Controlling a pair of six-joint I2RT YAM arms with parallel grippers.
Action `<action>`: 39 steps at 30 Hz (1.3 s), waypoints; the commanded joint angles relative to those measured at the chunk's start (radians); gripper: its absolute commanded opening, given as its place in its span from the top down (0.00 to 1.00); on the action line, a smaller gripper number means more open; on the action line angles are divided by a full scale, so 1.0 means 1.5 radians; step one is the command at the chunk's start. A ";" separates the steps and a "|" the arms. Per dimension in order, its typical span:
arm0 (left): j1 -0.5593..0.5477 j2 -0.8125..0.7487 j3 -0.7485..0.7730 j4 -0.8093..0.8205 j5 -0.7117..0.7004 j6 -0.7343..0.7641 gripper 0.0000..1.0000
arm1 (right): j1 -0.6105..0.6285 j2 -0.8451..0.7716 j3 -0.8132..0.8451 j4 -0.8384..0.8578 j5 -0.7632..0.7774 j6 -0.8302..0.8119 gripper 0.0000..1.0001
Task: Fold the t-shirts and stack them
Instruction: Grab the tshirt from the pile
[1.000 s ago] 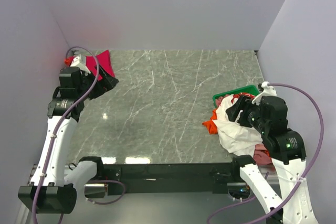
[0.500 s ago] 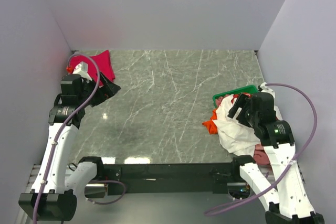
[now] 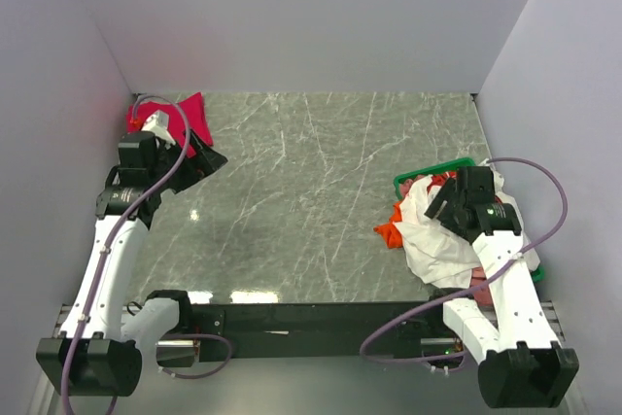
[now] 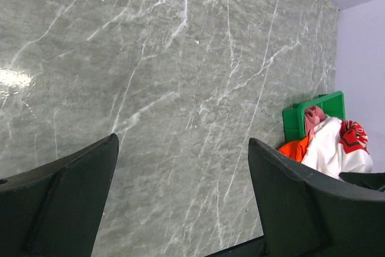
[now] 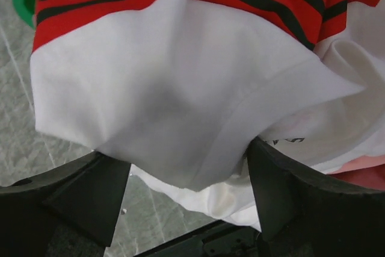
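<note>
Upper left, one crimson tee (image 3: 191, 114) lies on the counter (image 3: 311, 191), likely the stack's start. The left pincer (image 4: 182, 154) gapes empty. Lower right, the white tee (image 3: 437, 240) heaps unfolded with others by the green bin (image 3: 432, 171), and the right pincer (image 5: 187, 161) is spread wide astride its cloth, not clamped.

Grey-green, white-veined marble table (image 3: 311, 201). Between the spread jaws of the left gripper (image 4: 181, 142): bare marble. Behind those jaws, in the far left corner: crimson t-shirt (image 3: 194, 116). Well ahead of them, at the opposite side: green bin (image 3: 428, 174). Between the spread jaws of the right gripper (image 5: 187, 161): white t-shirt (image 3: 437, 240), spilling onto the marble. Left of those jaws, touching the white cloth: orange t-shirt (image 3: 389, 232).
</note>
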 commanded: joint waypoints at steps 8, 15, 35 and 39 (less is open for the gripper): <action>-0.001 0.063 0.051 0.065 0.036 0.014 0.07 | -0.068 0.011 0.039 0.041 -0.034 -0.029 0.91; -0.001 0.085 0.036 0.097 0.062 -0.005 0.08 | -0.068 -0.019 0.240 -0.037 -0.067 -0.058 1.00; -0.001 0.107 0.070 0.089 0.053 0.036 0.08 | 0.077 0.041 0.506 0.289 -0.463 -0.002 1.00; 0.000 0.096 0.070 0.086 0.043 0.038 0.08 | 0.252 0.136 0.589 0.279 -0.368 -0.026 1.00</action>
